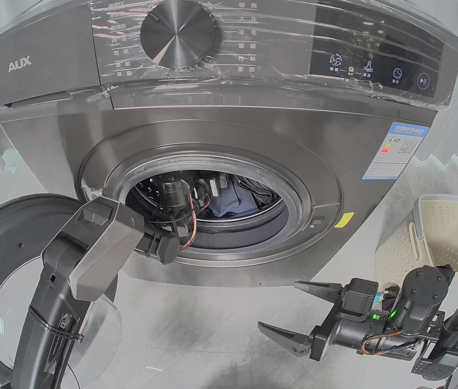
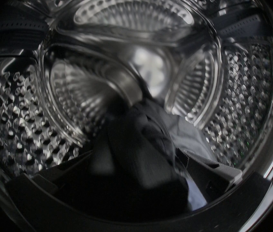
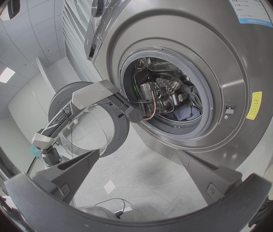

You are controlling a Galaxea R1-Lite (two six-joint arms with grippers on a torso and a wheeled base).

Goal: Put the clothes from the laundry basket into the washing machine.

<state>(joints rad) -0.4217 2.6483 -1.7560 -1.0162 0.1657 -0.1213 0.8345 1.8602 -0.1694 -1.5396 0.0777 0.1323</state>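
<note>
Dark and blue clothes (image 2: 149,145) in the washing machine drum (image 2: 14,113) before the left pincer (image 2: 131,178), spread wide, empty, deep inside for a clean drop. Near the laundry basket (image 1: 402,244), right pincer (image 1: 278,304) agape, empty.

Silver-grey boxy-shelled left arm (image 1: 96,241), black joints, black cable tie (image 1: 56,330), coppery cable (image 1: 191,225) at wrist. Black right hand (image 1: 278,304): two tapered, ribbed-tipped fingers (image 1: 315,288); green light (image 1: 392,314) behind.

You're seeing a grey washing machine (image 1: 272,131), dimpled silver drum (image 2: 14,113), blue clothes (image 2: 188,136) ahead of your left claw (image 2: 135,152), cream perforated laundry basket (image 1: 448,233) behind your black right claw (image 1: 277,304).
</note>
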